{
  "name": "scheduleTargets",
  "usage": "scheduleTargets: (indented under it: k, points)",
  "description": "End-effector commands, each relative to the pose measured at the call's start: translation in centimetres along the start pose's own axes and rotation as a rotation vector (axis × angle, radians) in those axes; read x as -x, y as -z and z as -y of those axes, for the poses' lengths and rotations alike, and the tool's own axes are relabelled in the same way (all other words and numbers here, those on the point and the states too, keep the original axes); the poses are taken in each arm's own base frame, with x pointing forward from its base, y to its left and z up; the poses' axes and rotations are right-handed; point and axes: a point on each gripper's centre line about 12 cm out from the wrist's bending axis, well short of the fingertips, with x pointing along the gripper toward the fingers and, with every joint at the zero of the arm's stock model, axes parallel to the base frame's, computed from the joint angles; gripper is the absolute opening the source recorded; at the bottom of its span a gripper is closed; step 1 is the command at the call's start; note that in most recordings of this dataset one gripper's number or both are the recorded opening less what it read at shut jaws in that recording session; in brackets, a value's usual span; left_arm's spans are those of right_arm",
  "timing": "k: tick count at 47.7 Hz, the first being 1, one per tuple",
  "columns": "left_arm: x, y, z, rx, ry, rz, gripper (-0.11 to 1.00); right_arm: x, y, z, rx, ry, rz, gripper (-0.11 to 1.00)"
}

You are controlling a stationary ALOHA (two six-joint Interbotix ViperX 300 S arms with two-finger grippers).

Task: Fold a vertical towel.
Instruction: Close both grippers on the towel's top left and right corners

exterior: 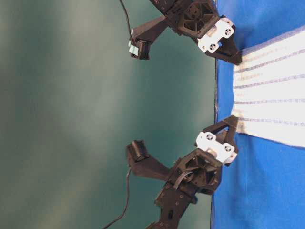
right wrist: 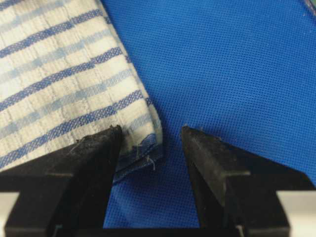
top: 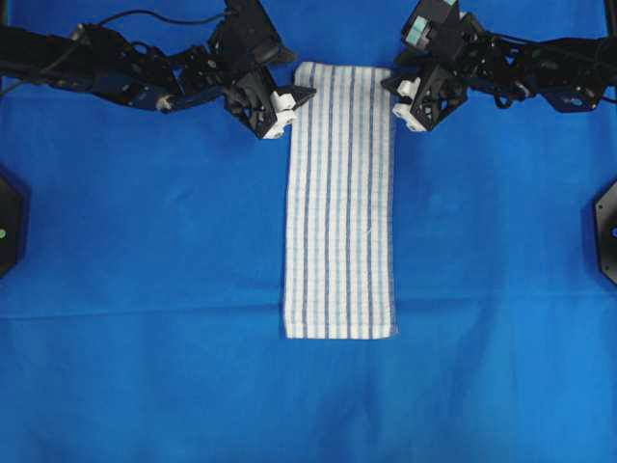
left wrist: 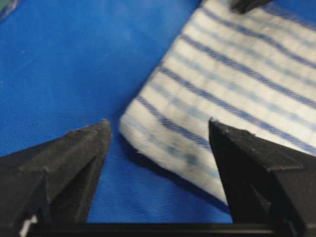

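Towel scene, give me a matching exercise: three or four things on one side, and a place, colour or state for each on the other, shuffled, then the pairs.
Things:
1. towel
2. blue cloth
3. left gripper
4. right gripper

Descriptions:
A. plain, covers the work surface
B. open, at the towel's far left corner in the overhead view
C. white with blue stripes, lying flat
D. open, at the towel's far right corner in the overhead view

Pairs: 1-C, 2-A, 3-B, 4-D
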Motion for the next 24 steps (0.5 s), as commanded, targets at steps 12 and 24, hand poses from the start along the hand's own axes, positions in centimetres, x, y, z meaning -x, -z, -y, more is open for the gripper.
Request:
scheduleTargets:
  k: [12, 24]
  points:
    - [-0.7, -0.5, -0.3, -0.008, -0.007, 0.014, 0.59, -0.2, -0.9, 0.2, 0.0, 0.004, 0.015, 0.5]
    - [-0.8, -0.2, -0.2, -0.01, -0.004, 0.0, 0.06, -0.2, -0.8, -0.1, 0.013, -0.002, 0.005, 0.08]
